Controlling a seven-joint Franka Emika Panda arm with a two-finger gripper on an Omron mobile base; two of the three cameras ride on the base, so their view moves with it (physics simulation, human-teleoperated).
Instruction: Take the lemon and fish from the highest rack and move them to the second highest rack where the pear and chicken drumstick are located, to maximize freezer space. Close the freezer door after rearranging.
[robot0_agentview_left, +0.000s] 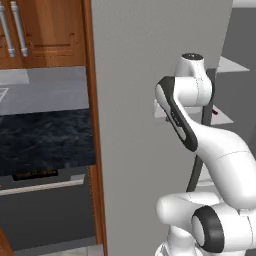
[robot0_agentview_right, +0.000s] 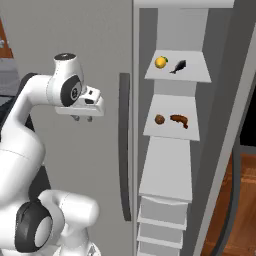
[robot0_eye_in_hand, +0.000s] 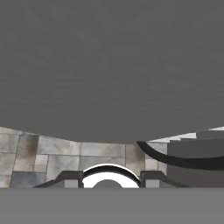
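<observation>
The gripper (robot0_agentview_right: 82, 118) hangs pointing down before the closed grey panel, left of the open freezer compartment, fingers spread and holding nothing. The lemon (robot0_agentview_right: 160, 62) and fish (robot0_agentview_right: 178, 66) lie on the highest rack (robot0_agentview_right: 192, 76), up and to the gripper's right; the fish's long axis runs diagonally.

fish (robot0_agentview_right: 177, 66) – tiny dark shape | freezer door (robot0_agentview_right: 227, 150) – cut by edge
</observation>
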